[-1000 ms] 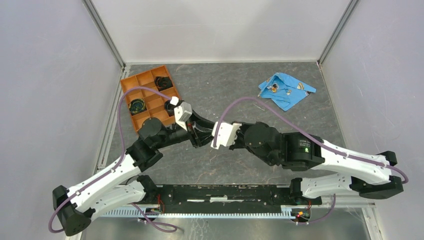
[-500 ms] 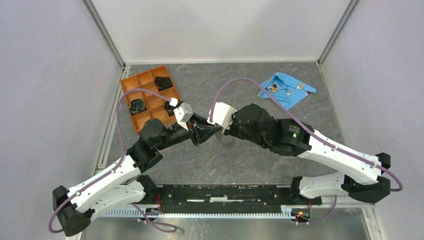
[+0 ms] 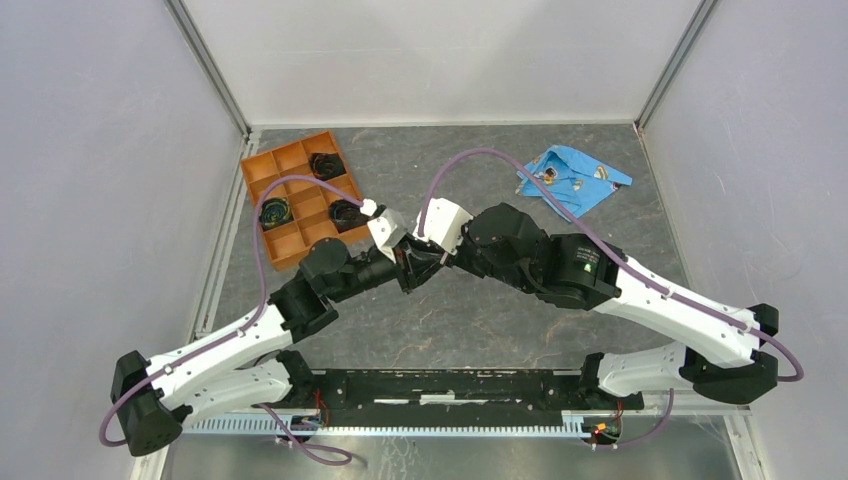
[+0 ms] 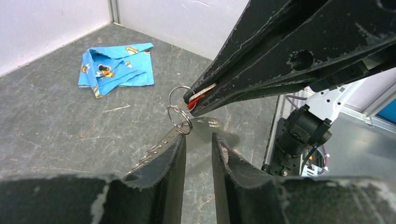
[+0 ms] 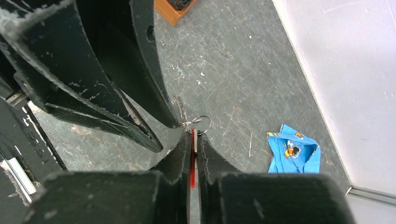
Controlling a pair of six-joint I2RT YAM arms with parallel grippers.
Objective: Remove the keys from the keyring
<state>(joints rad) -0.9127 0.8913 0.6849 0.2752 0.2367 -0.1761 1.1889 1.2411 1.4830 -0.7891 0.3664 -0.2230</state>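
My right gripper (image 5: 192, 135) is shut on the key with the red head (image 5: 192, 154), held edge-on between its pads. The thin silvery keyring (image 5: 201, 123) hangs from the key just past the fingertips. In the left wrist view the right gripper (image 4: 192, 99) comes in from the upper right with the red key (image 4: 191, 103) at its tip and the keyring (image 4: 180, 116) looped below. My left gripper (image 4: 198, 137) is open with a narrow gap, and its left fingertip touches the ring. In the top view both grippers (image 3: 418, 262) meet tip to tip at mid-table.
An orange compartment tray (image 3: 262, 170) with black coiled rings sits at the back left. A crumpled blue cloth (image 3: 572, 180) with printed cartoon figures lies at the back right; it also shows in the left wrist view (image 4: 116, 67) and the right wrist view (image 5: 294, 151). White walls enclose the table.
My right gripper turned a little at the table centre. My left gripper shifted right to meet it, so the two tips now touch at the keyring.
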